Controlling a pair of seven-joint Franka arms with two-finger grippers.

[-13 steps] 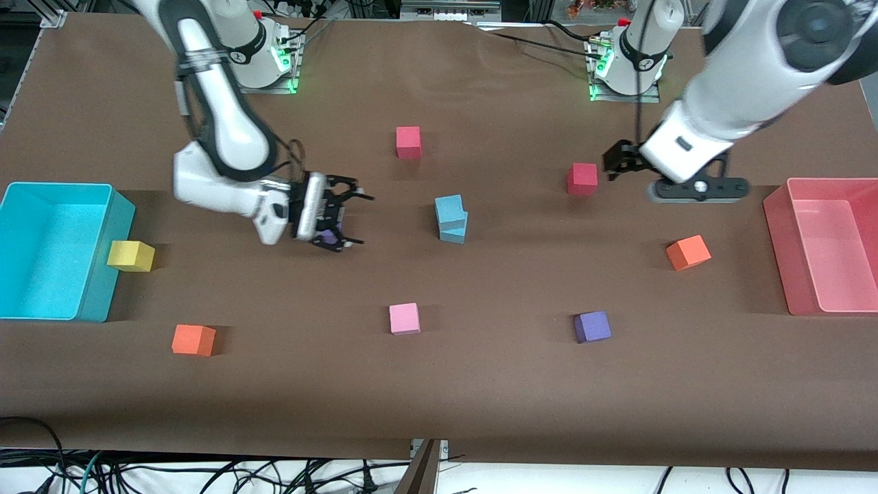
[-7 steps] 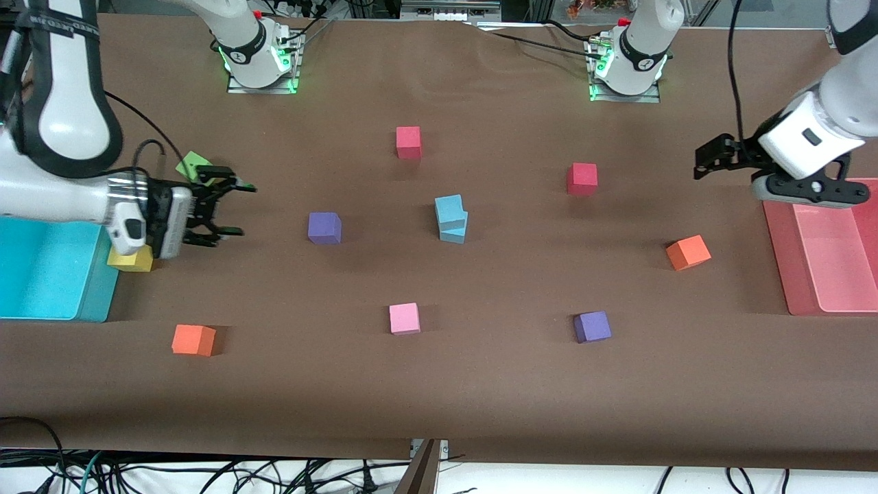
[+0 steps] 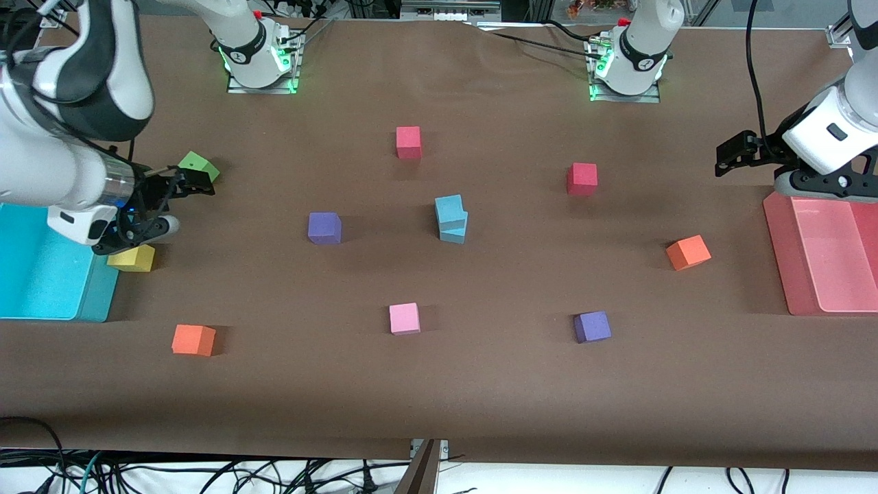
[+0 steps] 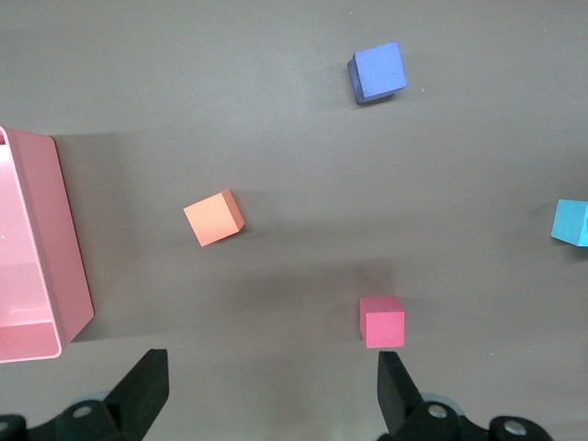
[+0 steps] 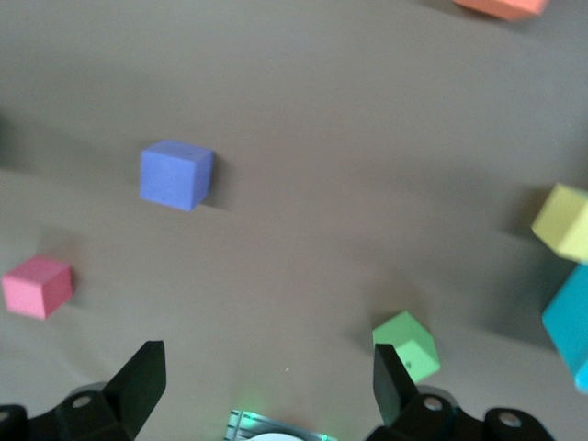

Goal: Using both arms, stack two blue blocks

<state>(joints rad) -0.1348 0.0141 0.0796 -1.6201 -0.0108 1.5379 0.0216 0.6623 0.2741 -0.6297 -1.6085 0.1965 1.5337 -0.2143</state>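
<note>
Brown matting covers the counter; cables hang along its edge nearest the front camera. At mid-counter the two blue blocks sit stacked, light cyan foam cubes, the upper one twisted off square. The left end effector, fingers apart and empty, hangs near the pink bin. The right end effector, also spread and empty, hangs near the green cube and turquoise bin.

Turquoise bin, pink bin, and scattered red, orange, purple, pink, yellow, green cubes on the brown table
</note>
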